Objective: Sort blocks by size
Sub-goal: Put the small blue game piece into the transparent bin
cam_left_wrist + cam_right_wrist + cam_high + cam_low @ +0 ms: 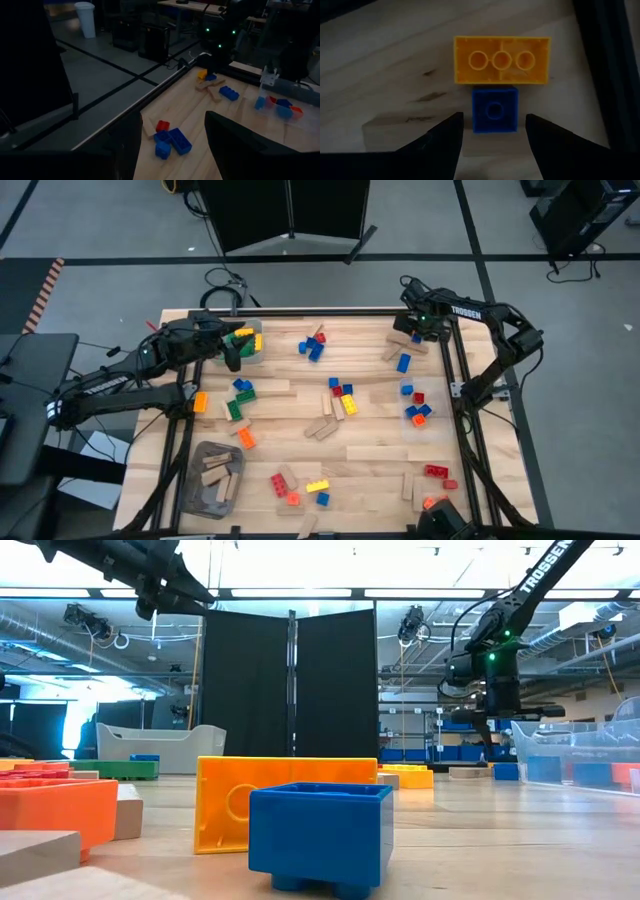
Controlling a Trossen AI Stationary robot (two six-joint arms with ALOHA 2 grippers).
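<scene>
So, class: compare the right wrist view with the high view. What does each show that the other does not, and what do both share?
Only the right wrist view shows the hollow undersides of the orange brick and the small blue brick touching it, between the open right gripper fingers. Only the high view shows the left gripper over the clear bin. Both show the wooden table.

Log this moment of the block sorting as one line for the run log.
right gripper: open, above small blue block beside yellow block | left gripper: open, empty, raised over table
</scene>
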